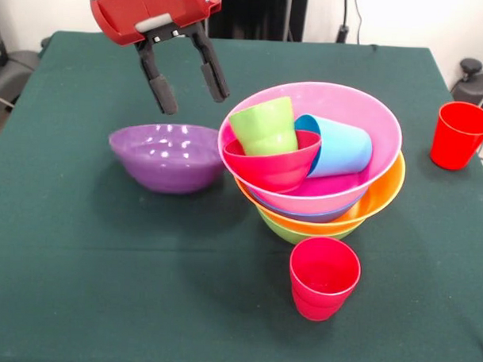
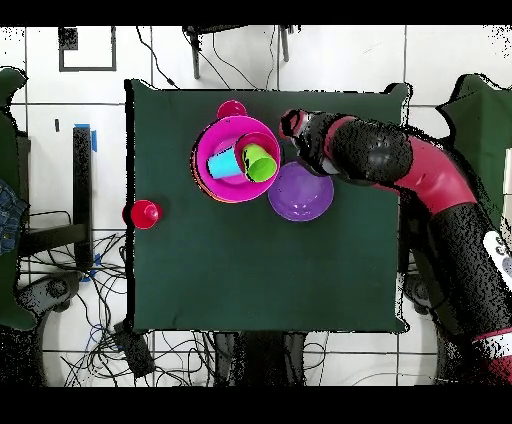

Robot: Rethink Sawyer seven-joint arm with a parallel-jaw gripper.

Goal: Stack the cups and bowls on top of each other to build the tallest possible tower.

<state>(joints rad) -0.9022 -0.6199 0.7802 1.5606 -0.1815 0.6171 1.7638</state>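
Note:
My gripper [image 1: 193,100] hangs open and empty above the table, just behind the purple bowl [image 1: 167,156] and left of the tower [image 1: 368,197]. The tower is nested bowls, lime green at the bottom, then orange, blue and the wide pink bowl [image 1: 363,114] on top. Inside the pink bowl the small red bowl [image 1: 278,166] leans with the lime green cup [image 1: 265,126] in it, and the sky blue cup [image 1: 342,149] lies on its side. One red cup [image 1: 324,278] stands upright in front of the tower, another red cup [image 1: 459,134] at the right. In the overhead view the purple bowl [image 2: 300,192] touches the pink bowl [image 2: 212,180].
The dark green table cloth [image 1: 71,286] covers the table. In the overhead view the arm [image 2: 400,165] reaches in from the right over the table's edge. Cables and chairs lie on the floor around the table.

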